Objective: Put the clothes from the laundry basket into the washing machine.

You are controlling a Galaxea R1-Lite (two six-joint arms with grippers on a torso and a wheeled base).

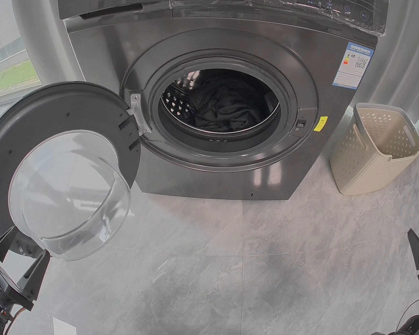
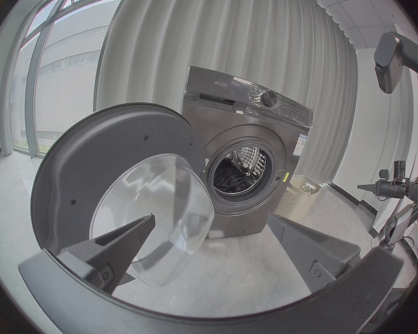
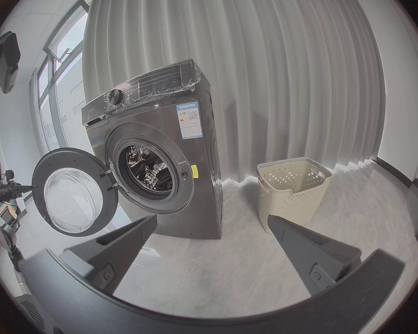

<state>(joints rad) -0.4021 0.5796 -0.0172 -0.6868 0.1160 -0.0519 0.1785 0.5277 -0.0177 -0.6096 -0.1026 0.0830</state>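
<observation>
Dark clothes (image 1: 223,103) lie heaped inside the drum (image 1: 177,102) of the washing machine (image 1: 246,182), low and toward the back, none hanging over the rubber seal. The round door (image 1: 56,117) hangs wide open on the machine's left. The cream laundry basket (image 1: 358,164) stands on the floor (image 1: 219,266) just beside the machine's right front corner. No fabric shows on the inner walls or above the rim (its very bottom is partly hidden, so a small item could be missed). Left claw (image 1: 19,256) sits low near the open door's lower edge, fingers spread apart, nothing between them. Right claw (image 3: 209,219) sits low on the far right, well apart from the basket, fingers likewise spread and empty. Judgement: the transfer step looks finished or very nearly so, with the load in the drum and the basket apparently bare. The next move likely calls for one look into the basket bottom. If that is clear, the left arm would swing the door shut, pushing on its outer rim, since the clear bowl offers poor purchase. Check that no cloth strays across the seal before the door latches.
</observation>
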